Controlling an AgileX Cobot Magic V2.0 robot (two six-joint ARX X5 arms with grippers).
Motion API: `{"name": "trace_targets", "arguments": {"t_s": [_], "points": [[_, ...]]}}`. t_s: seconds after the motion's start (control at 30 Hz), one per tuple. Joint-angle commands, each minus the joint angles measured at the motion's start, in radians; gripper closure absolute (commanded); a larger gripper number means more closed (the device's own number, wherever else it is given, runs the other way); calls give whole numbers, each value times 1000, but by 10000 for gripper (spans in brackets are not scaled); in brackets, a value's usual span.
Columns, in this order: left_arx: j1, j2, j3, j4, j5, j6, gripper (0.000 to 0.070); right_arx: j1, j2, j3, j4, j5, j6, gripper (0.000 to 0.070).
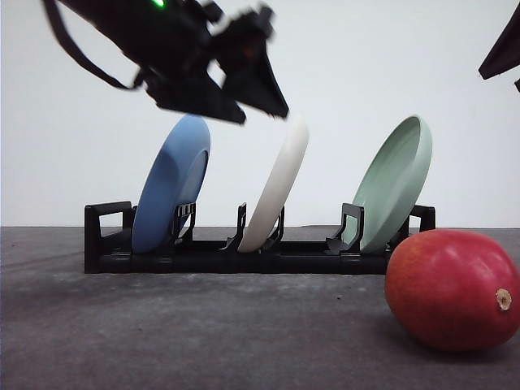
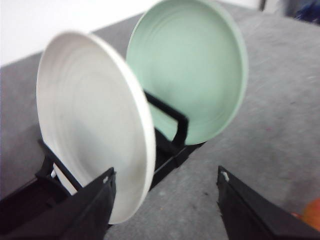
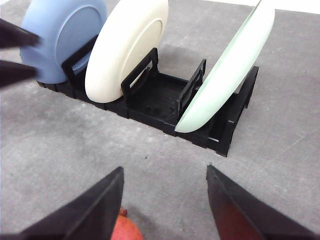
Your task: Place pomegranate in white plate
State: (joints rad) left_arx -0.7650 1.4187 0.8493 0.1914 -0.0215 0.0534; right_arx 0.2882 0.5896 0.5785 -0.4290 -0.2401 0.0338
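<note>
Left gripper hung open-jawed beside the racked white plate (upright, so unusable), right gripper spread above the pomegranate on the table.

A grey table is seen, on which a black plate rack and the pomegranate are rested.
</note>
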Motion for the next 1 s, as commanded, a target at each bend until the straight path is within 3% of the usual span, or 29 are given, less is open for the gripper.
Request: {"name": "trace_targets", "arguments": {"t_s": [0.0,0.43,0.8,0.83,0.97], "points": [[-16,46,40,16,-26,-21,325,5,2,14,10,-3,8,369],[-27,296,218,17,-128,-20,351,5,2,14,10,-3,7,369],[-26,336,239,38,-140,-20,356,5,2,14,10,-3,8,369],[-26,336,239,39,-140,-20,364,5,2,14,10,-3,8,369],[-26,336,239,40,-140,-21,549,5,2,14,10,-3,8,369]]}}
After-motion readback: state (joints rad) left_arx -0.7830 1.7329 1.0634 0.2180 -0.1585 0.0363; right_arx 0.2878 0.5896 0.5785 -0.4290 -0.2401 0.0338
